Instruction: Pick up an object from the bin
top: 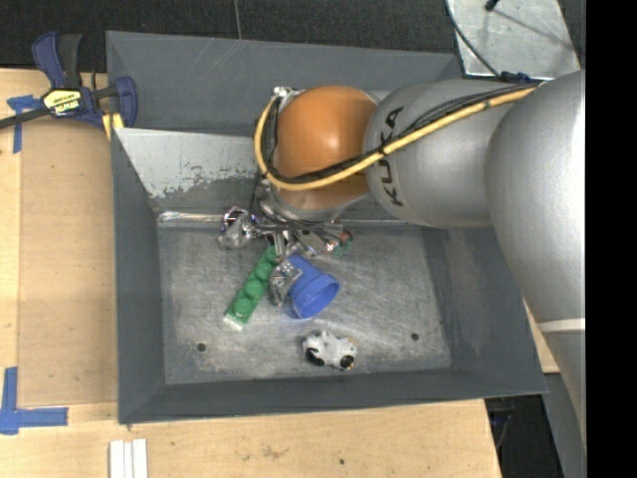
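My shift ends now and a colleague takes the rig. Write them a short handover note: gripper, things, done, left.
Gripper: low over the middle of the bin, between the green brick strip and the blue cup, close to both.
Black-and-white toy: apart from them, near the front wall.
Done: nothing lifted; all three lie on the floor.
Left: grasp one, likely the strip or the cup, and lift it out.
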Robot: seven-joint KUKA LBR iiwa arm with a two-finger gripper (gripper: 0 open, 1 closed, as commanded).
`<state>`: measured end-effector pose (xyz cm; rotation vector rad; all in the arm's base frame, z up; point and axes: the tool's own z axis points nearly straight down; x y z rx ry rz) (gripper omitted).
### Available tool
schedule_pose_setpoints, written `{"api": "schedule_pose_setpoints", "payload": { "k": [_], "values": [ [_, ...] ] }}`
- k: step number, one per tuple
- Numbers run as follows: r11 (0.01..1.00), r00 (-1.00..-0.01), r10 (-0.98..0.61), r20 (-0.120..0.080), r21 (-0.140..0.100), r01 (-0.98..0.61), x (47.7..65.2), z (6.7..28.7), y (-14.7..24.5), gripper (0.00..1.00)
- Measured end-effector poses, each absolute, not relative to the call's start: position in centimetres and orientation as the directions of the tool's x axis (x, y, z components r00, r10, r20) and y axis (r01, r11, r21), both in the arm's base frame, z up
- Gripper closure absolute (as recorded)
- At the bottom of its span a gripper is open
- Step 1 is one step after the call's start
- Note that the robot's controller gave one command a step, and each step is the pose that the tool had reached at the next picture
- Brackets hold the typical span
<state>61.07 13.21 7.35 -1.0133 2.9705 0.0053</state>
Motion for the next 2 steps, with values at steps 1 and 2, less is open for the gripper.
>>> {"api": "schedule_pose_setpoints", "payload": {
  "k": [1, 2],
  "values": [
    [0.603, -0.603, -0.797, -0.014, -0.011, -0.797, 61.90, 7.76, 15.18, 1.00],
    [0.604, -0.604, -0.797, -0.015, -0.011, -0.797, 61.90, 7.77, 15.18, 1.00]
  ]
}}
